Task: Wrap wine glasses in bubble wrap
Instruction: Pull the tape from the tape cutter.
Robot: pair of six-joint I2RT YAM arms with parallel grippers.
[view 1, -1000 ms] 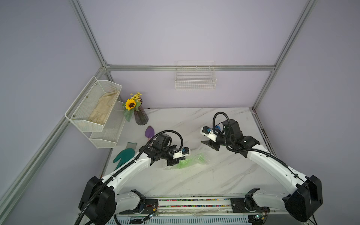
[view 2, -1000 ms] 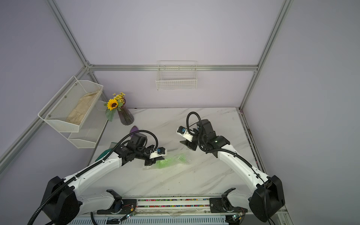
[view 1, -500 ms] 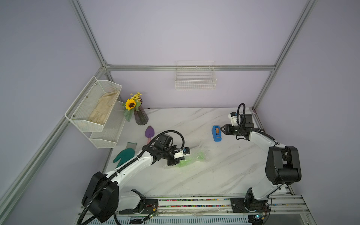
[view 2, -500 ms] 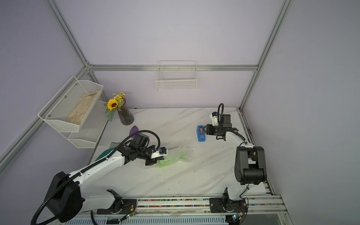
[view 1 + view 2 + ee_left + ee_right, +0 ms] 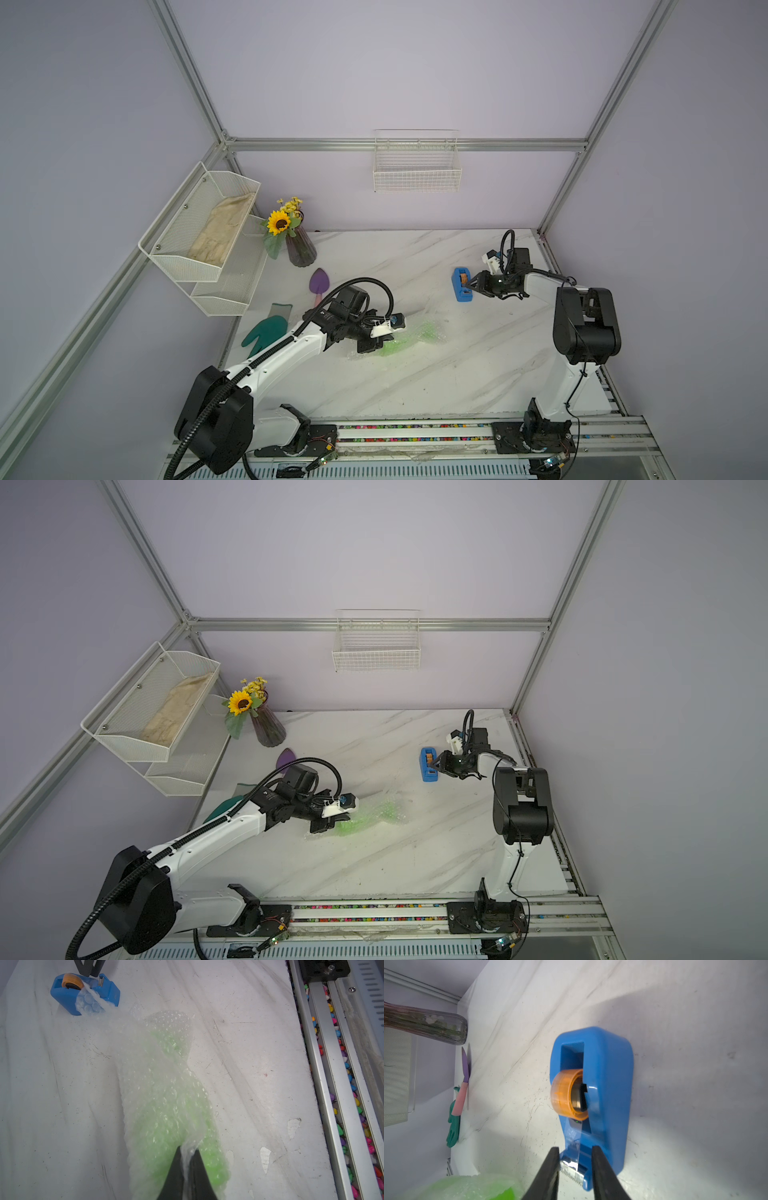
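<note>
Right pincer (image 5: 575, 1148) has swung to the tape dispenser (image 5: 610, 1084), spread astride its tape (image 5: 573, 1136); I see left pincer (image 5: 187, 1150) pinching bubble wrap (image 5: 145, 1064) round the goblet (image 5: 172, 1126).

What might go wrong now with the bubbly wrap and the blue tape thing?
The left gripper pinches only a thin fold of bubble wrap over the lime-green goblet; if it slips, the wrap may spring open.
The right gripper has its jaws astride the tape end on the blue tape dispenser; closing off-centre, they could miss the tape or hit the serrated cutter.
Nothing holds the dispenser, so pulling may drag it.
</note>
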